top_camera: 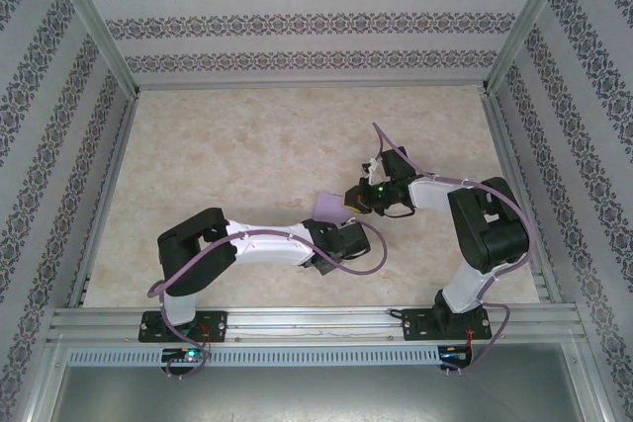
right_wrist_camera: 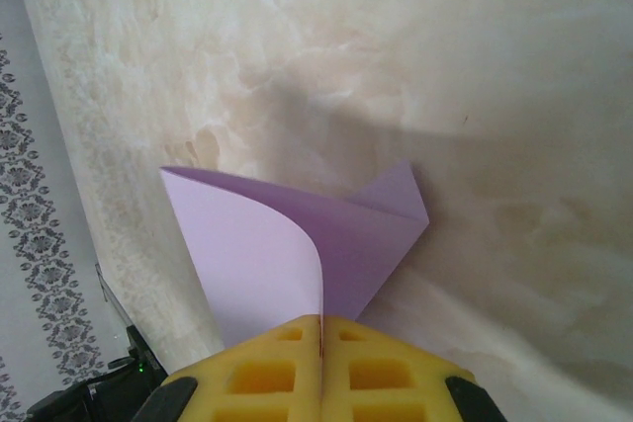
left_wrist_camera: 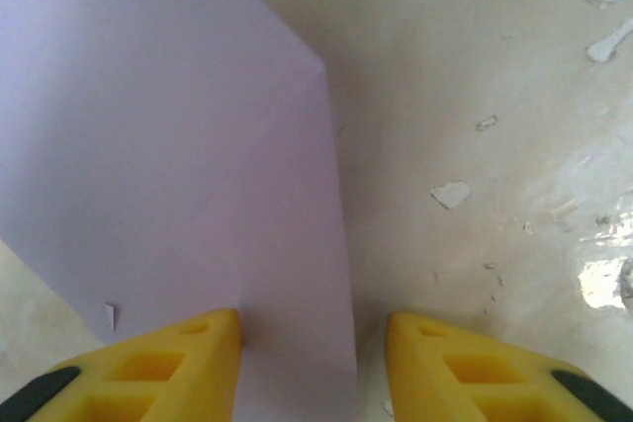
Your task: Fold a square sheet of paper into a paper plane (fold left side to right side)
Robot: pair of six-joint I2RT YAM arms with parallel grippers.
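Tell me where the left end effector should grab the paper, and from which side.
Probably the paper's straight edge nearest it, coming head-on from the left arm's side. That edge runs between the open left end effector's fingers, and the paper is thin, so pinch across its faces. The right end effector is shut on another part.

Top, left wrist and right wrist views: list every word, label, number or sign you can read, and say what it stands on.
None can be read.
The lavender paper sheet is unmarked.
The left gripper and the right gripper carry no text.
The wall bands are ornament, not letters.
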